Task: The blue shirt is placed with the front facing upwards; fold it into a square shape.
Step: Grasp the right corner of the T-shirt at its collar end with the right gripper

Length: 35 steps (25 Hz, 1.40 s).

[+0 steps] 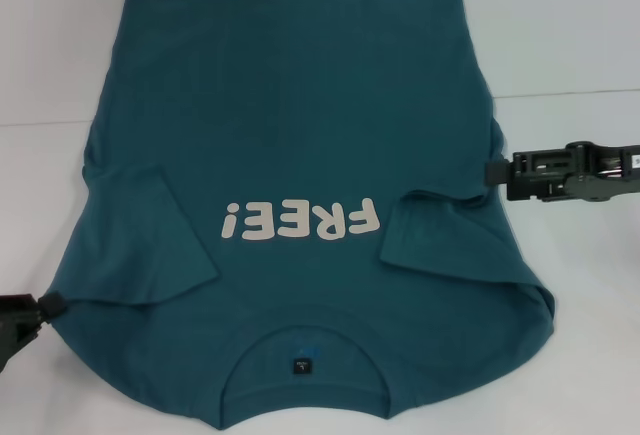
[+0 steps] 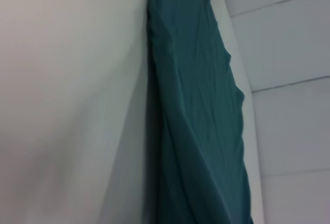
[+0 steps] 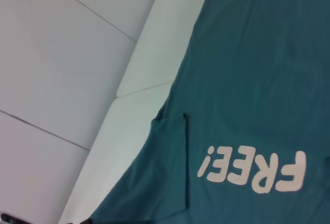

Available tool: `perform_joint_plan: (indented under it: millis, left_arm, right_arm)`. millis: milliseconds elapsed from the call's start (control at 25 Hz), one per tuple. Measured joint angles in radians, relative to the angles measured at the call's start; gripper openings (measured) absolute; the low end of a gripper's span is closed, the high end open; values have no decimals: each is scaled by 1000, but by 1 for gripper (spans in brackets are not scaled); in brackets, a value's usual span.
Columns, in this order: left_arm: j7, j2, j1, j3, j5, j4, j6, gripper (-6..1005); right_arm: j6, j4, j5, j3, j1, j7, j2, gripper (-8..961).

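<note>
Now the right gripper (image 1: 492, 172) is hovering just at the shirt's (image 1: 290, 115) side edge, but whether its fingers are open or pinching cloth I cannot tell. Across from it, the left gripper (image 1: 48, 305) is touching the opposite shoulder, mostly cut off from sight. Between them the shirt is lying front up on the table (image 1: 560, 35), both sleeves already folded inward. It looks soft and limp; taking doubled edges should be holding best.
</note>
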Motion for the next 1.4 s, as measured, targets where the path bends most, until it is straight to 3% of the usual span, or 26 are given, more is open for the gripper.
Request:
perform_joint_plan:
  millis: [400, 840, 1200, 1400]
  left_arm:
    - [20, 5, -15, -3, -5, -25, 12, -1]
    - [12, 5, -15, 0, -2, -25, 0, 0]
    - [12, 3, -18, 3, -5, -25, -3, 0]
    - [12, 1, -14, 1, -8, -25, -13, -1]
  right_arm:
    - [-4, 0, -1, 8, -7, 0, -3, 762]
    - [-75, -19, -206, 10, -40, 14, -59, 759]
    - [-38, -41, -288, 18, -71, 34, -58, 756]
    - [-2, -37, -326, 16, -68, 34, -31, 754]
